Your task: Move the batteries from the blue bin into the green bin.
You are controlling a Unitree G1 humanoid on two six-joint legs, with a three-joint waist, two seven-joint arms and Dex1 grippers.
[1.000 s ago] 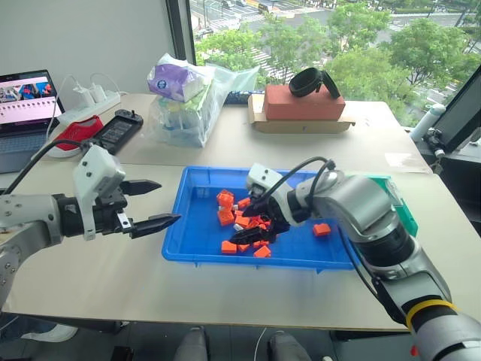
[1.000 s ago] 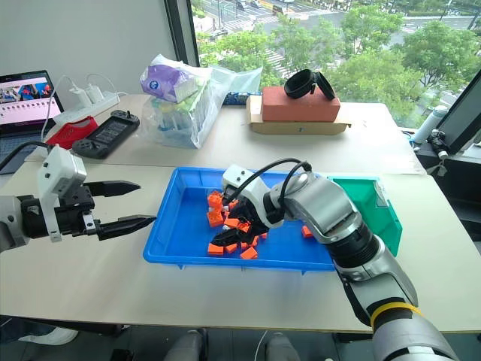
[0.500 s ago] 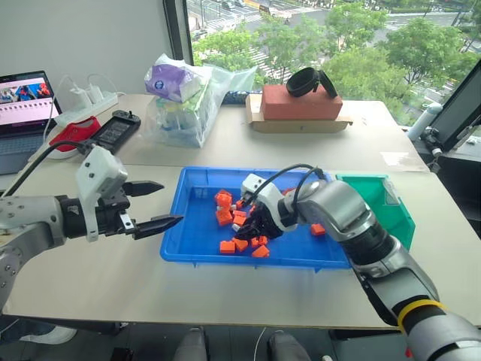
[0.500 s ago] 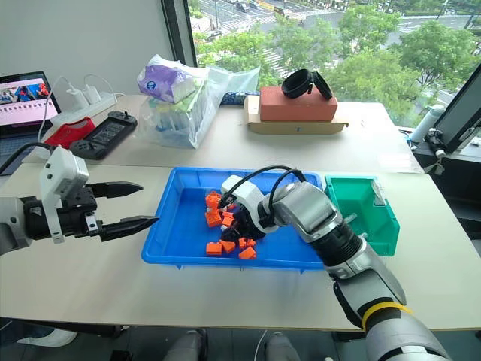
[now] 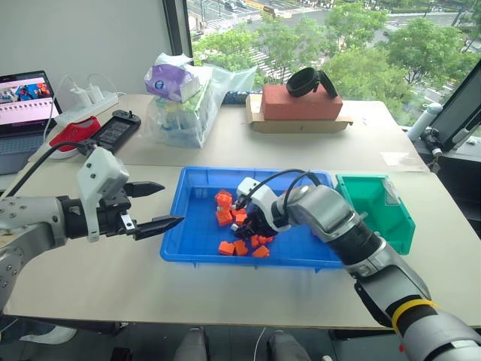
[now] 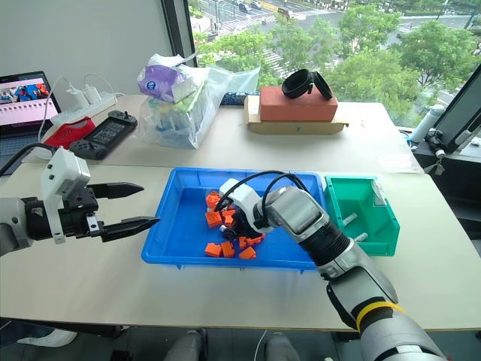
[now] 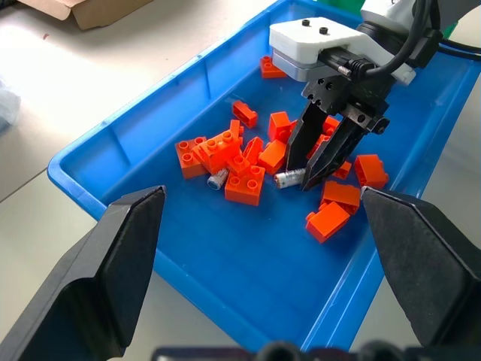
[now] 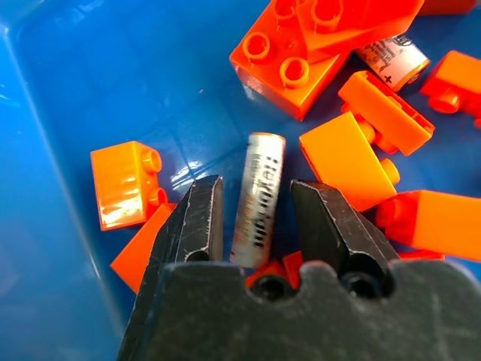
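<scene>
The blue bin (image 5: 197,227) lies mid-table, holding orange blocks (image 5: 225,218) and batteries. My right gripper (image 5: 246,228) reaches down into the block pile. Its fingers are partly closed around a silver-grey battery (image 8: 259,199), also seen from the left wrist (image 7: 288,178). A second battery (image 7: 218,179) lies loose among the blocks, close to the first one (image 8: 391,60). The green bin (image 5: 391,233) stands against the blue bin's right end, with small silver-grey pieces (image 6: 347,219) inside. My left gripper (image 5: 171,203) hovers open and empty just left of the blue bin.
Behind the bins are a full plastic bag (image 5: 184,98) and a red brick on cardboard (image 5: 301,105) topped by a black band. A laptop (image 5: 26,105), power strip (image 5: 90,101) and black controller (image 5: 116,129) sit far left. Bare tabletop lies in front of the bins.
My right gripper's fingers went from wide apart to partly closed around a battery, and it sank a little deeper and leftward into the pile. The left gripper stayed put.
</scene>
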